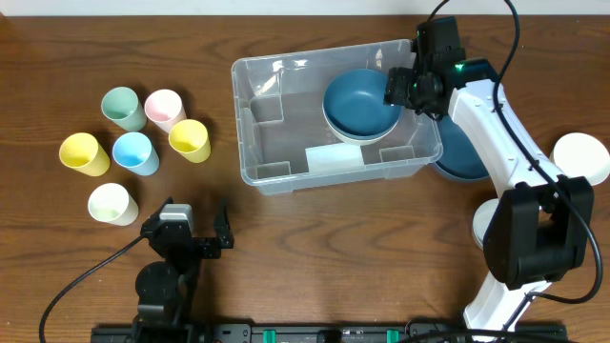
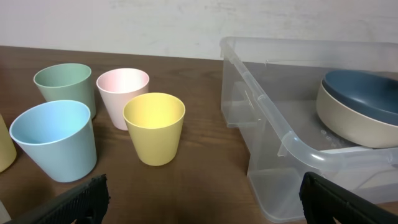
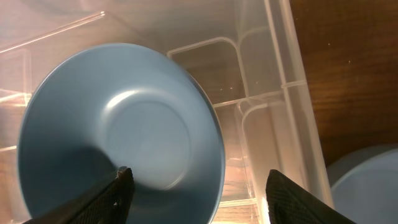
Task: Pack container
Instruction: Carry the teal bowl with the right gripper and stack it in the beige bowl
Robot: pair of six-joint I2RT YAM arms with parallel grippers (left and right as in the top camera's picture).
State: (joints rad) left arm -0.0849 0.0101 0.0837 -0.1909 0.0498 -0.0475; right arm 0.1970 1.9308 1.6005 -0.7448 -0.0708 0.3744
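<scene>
left claw [image 1: 188, 233] hangs at the near edge, left of centre, jaws wide, holding nothing. six cups [image 1: 134, 152] stand near the left edge. container [image 1: 250, 143] sits mid-bench toward the far edge, with a blue bowl [image 1: 360, 103] nested in a pale bowl [image 2: 348, 127] at its far right end. right claw [image 1: 405, 90] hovers over that bowl's rim, jaws wide. another blue bowl [image 1: 462, 164] lies just right of the container.

Clear container [image 1: 286, 143], upright mid-table
</scene>
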